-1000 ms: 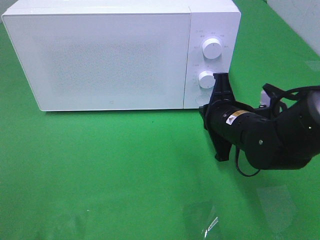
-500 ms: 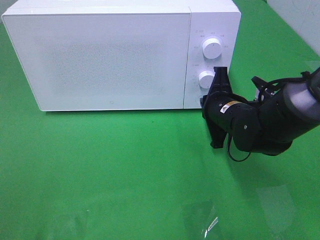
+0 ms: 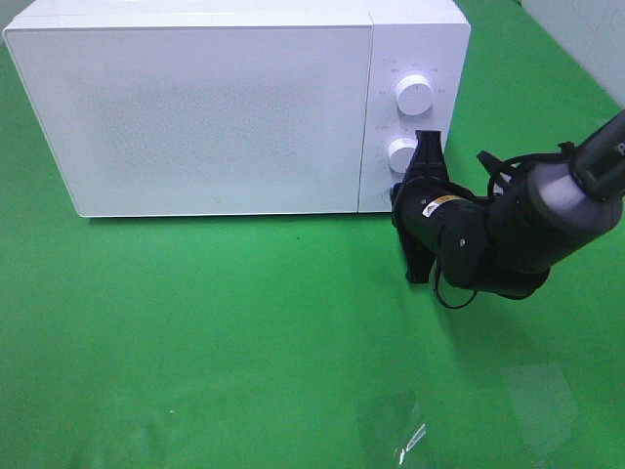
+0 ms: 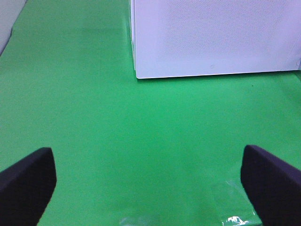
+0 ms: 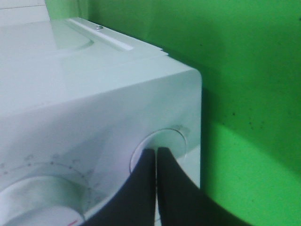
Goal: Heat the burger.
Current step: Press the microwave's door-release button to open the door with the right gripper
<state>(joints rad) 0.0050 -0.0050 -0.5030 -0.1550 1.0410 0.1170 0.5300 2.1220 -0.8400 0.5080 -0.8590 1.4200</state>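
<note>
The burger does not show in any view; you cannot tell whether it sits behind the closed door point(image 3: 195, 117) of the white microwave point(image 3: 410, 29). The right end effector point(image 5: 156, 153) has its fingers pressed together, empty, with the tips at the round button point(image 5: 173, 137) in the bottom corner of the control panel, just below the lower knob point(image 3: 401, 153). The left end effector point(image 4: 146, 155) hangs with its fingers wide apart over the bare green tabletop point(image 3: 244, 322), well clear of the panel. Expect three faults. An off-centre push can slide the narrow tips off the button rim onto the panel, so nothing actuates. Any drift upward can brush the lower knob and change its setting. A hard push can shove the light microwave backward across the tabletop. If this button releases the door, confirm the swing path is free.
</note>
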